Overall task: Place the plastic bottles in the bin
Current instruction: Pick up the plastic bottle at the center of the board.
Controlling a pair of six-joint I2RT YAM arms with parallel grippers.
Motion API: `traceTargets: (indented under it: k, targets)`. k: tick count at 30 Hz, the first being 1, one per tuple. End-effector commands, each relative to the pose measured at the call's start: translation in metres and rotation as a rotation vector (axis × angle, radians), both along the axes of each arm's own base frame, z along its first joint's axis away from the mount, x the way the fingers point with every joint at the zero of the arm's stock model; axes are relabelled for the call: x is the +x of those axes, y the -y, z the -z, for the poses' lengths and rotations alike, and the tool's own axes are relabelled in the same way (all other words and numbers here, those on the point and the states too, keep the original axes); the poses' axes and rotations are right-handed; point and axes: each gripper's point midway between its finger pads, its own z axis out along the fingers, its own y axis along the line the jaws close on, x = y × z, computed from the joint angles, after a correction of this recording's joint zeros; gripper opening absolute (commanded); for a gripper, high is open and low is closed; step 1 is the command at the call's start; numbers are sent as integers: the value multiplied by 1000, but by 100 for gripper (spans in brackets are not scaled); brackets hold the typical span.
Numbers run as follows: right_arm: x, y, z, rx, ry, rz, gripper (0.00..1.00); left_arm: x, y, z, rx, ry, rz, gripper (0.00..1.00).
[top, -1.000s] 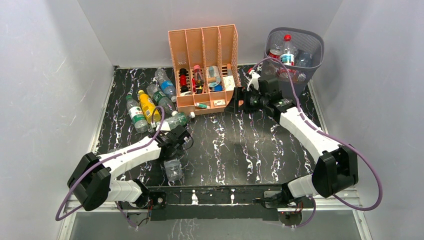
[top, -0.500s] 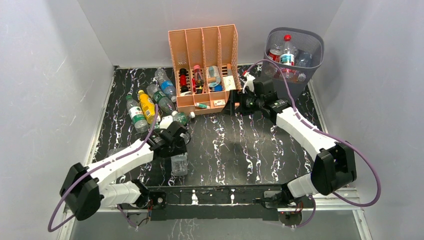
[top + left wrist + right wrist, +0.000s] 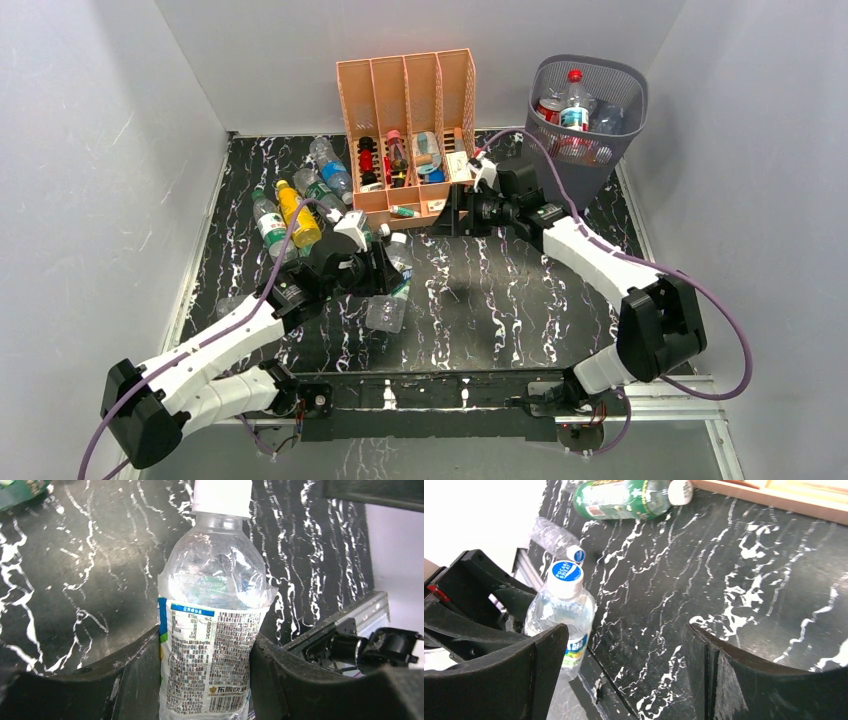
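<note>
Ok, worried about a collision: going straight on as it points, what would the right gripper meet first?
Probably the black table top ahead, though depth is unclear; the clear bottle is off to one side.

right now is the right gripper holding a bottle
No, the right gripper hangs over the bare table, its jaws wide apart and gripping nothing.

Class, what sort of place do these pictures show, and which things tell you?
Probably a robotics lab test cell: plain grey walls enclose a black marbled table, a left arm and right arm are bolted at its near edge, with plastic bottles and a bin set out.
</note>
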Motion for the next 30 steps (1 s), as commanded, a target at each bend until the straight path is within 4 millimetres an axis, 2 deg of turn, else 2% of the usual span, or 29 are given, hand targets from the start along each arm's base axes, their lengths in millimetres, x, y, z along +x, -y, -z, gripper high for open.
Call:
traceTargets:
  k: [1,9,21,30]
  targets:
    - [-14,-28,-21,121,0,-91,95,-6,19,-23,-97,90,134,42]
    - [-26,-48,-28,188,-25,-147,95,-8,23,-28,-119,110,164,42]
    - [-37,-65,-23,172,-55,-194,95,-8,22,-30,-118,126,169,42]
    - [-54,-78,-20,157,-78,-249,95,-1,15,-22,-65,129,138,42]
